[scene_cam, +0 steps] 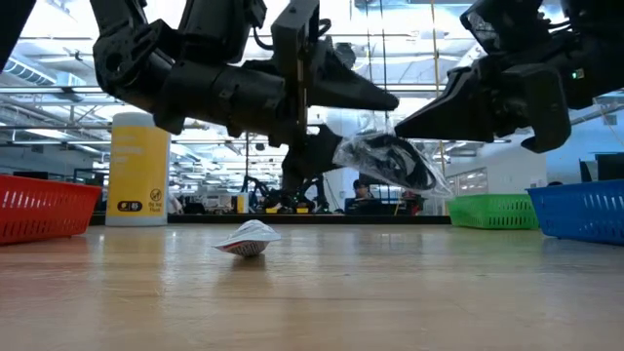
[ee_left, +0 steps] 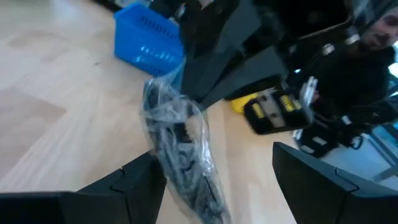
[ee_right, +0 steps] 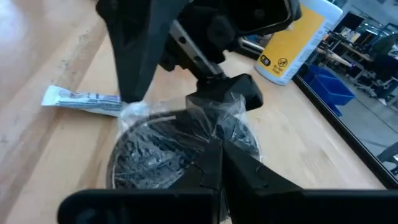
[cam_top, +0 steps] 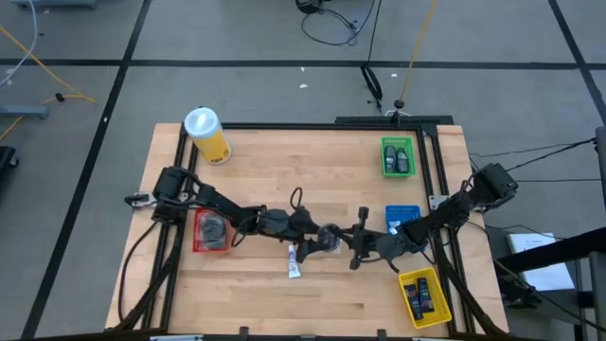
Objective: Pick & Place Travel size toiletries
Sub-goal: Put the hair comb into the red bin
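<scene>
floor (cam_top: 237, 90): grey, dark seams | cables (cam_top: 331, 24) | hall: bright ceiling lights (scene_cam: 409, 39)

dark grey packet (scene_cam: 390, 161) (clear wrap), yellow canister (cam_top: 208, 135)

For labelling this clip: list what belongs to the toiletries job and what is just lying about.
Job:
wrapped dark packet, pinched by right hand
left hand, open beside it
white-blue tube
red bin, green bin, blue bin, yellow bin

Lying about:
yellow canister
floor cables
</scene>
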You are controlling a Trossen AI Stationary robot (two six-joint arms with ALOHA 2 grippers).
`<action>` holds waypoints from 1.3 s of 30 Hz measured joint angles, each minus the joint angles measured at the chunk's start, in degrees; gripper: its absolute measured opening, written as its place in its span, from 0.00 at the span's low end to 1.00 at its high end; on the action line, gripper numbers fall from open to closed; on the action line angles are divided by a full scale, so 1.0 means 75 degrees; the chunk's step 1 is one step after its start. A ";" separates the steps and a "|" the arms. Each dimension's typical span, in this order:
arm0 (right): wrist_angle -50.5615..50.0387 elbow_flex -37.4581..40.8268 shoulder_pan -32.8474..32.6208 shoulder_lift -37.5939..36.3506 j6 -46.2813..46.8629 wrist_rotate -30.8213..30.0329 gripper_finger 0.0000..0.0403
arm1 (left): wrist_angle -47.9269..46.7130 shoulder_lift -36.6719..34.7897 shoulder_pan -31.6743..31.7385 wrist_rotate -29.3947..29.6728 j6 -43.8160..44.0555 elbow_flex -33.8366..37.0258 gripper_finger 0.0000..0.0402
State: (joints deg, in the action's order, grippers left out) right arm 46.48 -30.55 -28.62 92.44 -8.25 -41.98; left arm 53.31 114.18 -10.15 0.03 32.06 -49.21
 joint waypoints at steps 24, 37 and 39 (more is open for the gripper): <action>-0.0044 0.0000 -0.0185 -0.0079 0.0368 0.0003 0.33 | -0.1240 -0.0388 0.0003 0.0303 -0.0274 -0.0006 0.06; -0.0008 0.0003 -0.0350 -0.0117 0.0049 0.0000 0.41 | -0.8125 -0.4795 -0.0912 0.0102 0.1221 -0.0017 0.06; -0.0004 0.0003 -0.0350 -0.0117 0.0130 0.0001 0.40 | -0.9402 -0.5515 -0.1261 0.0073 0.2278 -0.0017 0.04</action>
State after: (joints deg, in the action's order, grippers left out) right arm 46.45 -30.52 -31.24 91.57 -7.27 -41.97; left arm -17.20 72.82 -19.61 0.58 49.15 -49.34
